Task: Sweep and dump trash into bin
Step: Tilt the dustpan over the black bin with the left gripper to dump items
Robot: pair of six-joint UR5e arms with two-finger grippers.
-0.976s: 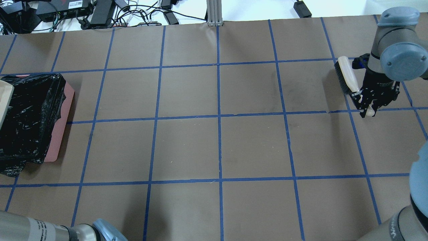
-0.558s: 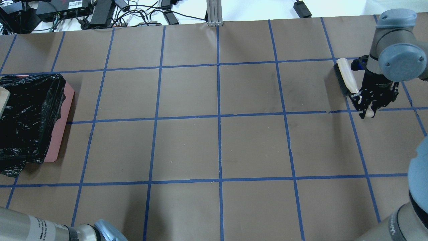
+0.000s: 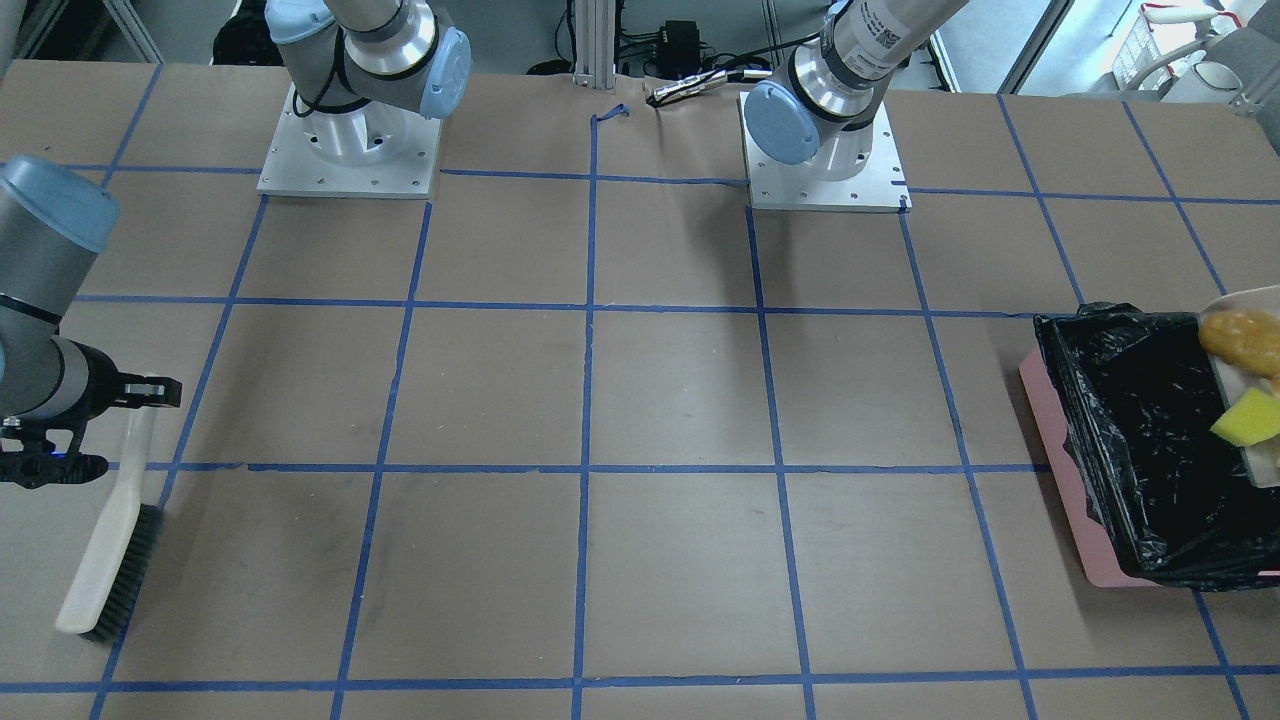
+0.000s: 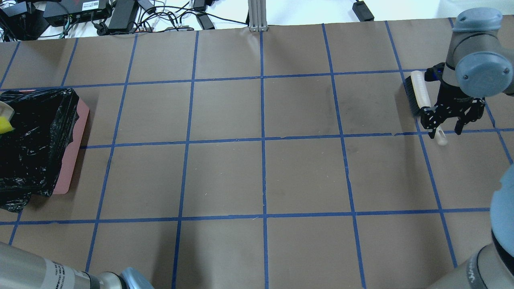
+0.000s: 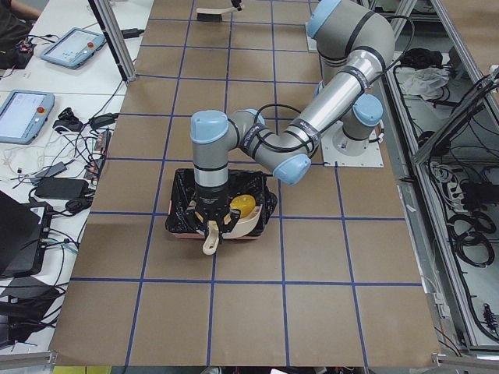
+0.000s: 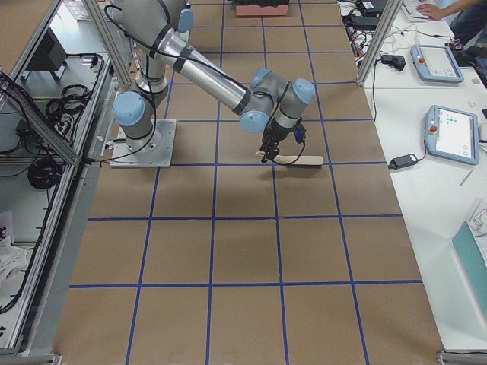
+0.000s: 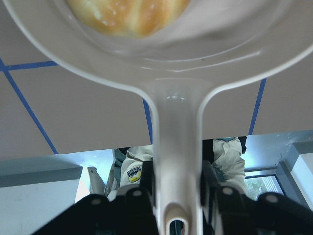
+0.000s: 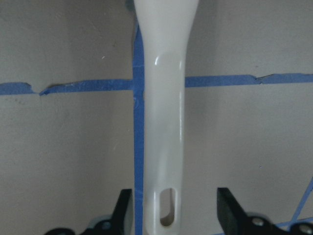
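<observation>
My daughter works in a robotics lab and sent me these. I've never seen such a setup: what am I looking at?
This is a robot with two arms bolted to a table, each ending in a two-finger gripper. Six cameras show one moment: one faces the robot across the table, one looks over its shoulders, one sits at each table end, one rides on each wrist. The left gripper is shut on the handle of a beige dustpan, holding it over the bin, a pink box lined with a black bag. A bread roll and a yellow sponge sit in the pan. At the other end, the right gripper is open astride the handle of a brush, which appears to lie on the table.
</observation>
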